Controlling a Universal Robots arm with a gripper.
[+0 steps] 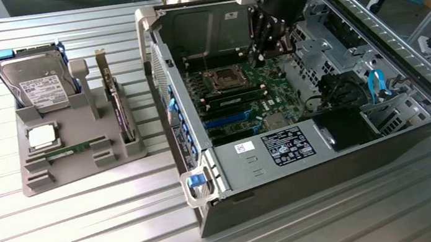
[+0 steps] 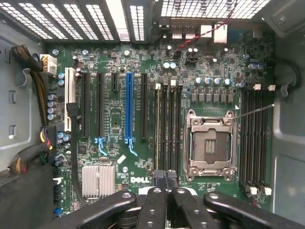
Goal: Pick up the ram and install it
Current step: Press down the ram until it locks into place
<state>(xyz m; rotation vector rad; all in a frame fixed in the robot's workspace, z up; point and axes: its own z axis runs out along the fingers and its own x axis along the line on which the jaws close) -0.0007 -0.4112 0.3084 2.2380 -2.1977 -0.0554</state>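
A thin green ram stick (image 1: 67, 150) lies flat in the grey holder tray (image 1: 79, 167) on the exterior view's left, well away from the arm. My gripper (image 1: 263, 52) hangs inside the open computer case (image 1: 302, 141), just above the motherboard (image 2: 114, 119). Its black fingers (image 2: 155, 200) are shut together with nothing showing between them. The gripper (image 2: 167, 177) sits over one end of the memory slots (image 2: 167, 129) beside the empty processor socket (image 2: 209, 143). One of those slots holds a pale stick (image 2: 157, 129) seen edge-on, which also shows as a green strip (image 1: 236, 97).
The tray also carries a hard drive (image 1: 40, 84), a square silver processor chip (image 1: 42, 136) and an upright dark expansion card (image 1: 118, 105). Case walls, a drive cage (image 1: 340, 48) and cable bundles (image 2: 28, 95) crowd the motherboard. The slatted metal table (image 1: 89, 238) spreads around the case.
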